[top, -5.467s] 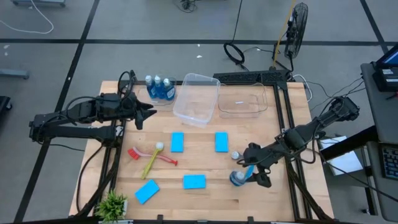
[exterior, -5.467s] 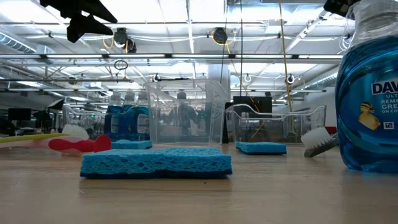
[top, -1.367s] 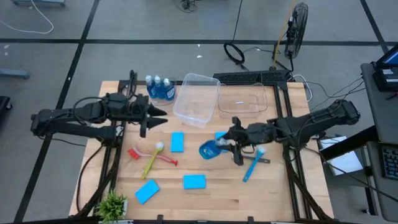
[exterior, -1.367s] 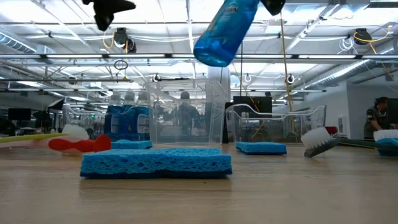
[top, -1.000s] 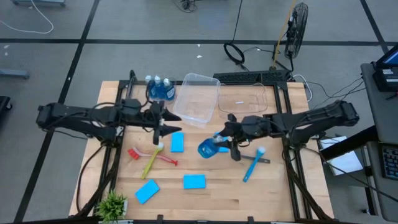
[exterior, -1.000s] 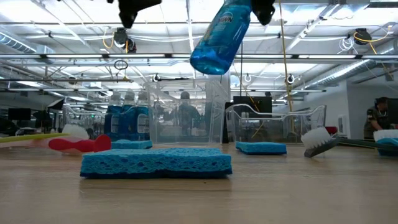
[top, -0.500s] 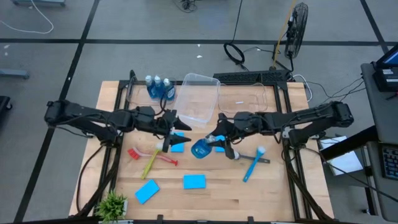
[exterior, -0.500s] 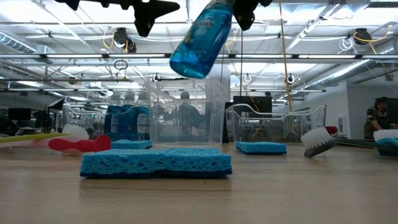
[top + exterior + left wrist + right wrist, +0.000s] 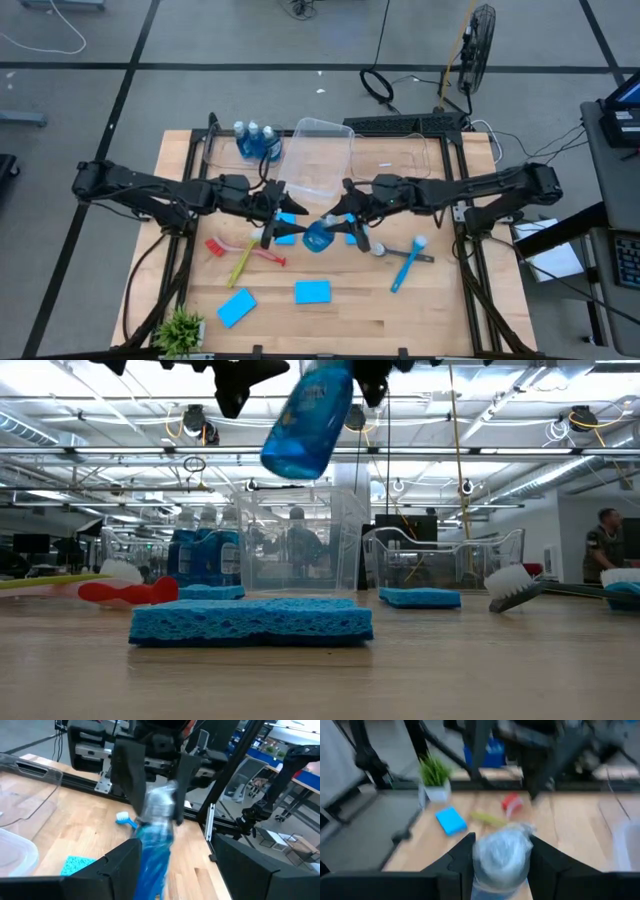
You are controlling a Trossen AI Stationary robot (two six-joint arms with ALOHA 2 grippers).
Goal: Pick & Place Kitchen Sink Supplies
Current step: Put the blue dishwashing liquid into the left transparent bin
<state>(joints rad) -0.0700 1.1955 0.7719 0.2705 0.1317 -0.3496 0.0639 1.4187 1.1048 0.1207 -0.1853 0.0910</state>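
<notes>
soap bottle (image 9: 318, 236): hanging tilted in the air over mid-table, in front of the taller clear bin (image 9: 318, 160); blue body toward the left arm, pale cap end toward the right arm
right gripper (image 9: 345, 218): pinching the soap bottle at its cap end, fingers pressing on both sides of the neck; arm reaching in across the table from the right
left gripper (image 9: 278, 212): hovering just beside the bottle's base, fingers spread apart and gripping nothing; left wrist view is showing the bottle (image 9: 155, 850) lying between its two spread fingers, contact unclear
other bottles (image 9: 255, 142): three standing upright together at the far left of the table, beside the taller bin
sponges: one (image 9: 287, 227) lying under the left gripper, partly covered; one (image 9: 312, 291) lying flat toward the front; one (image 9: 235, 307) lying near the plant; another (image 9: 420, 597) showing in the low view in front of the shallow bin
brushes: red (image 9: 240, 249) and yellow-green (image 9: 242, 262) lying crossed at the left; blue one (image 9: 404, 264) lying at the right, white head up toward the right arm
shallow bin (image 9: 392, 160): sitting just right of the taller bin
potted plant (image 9: 182, 326): sitting at the front left corner
</notes>
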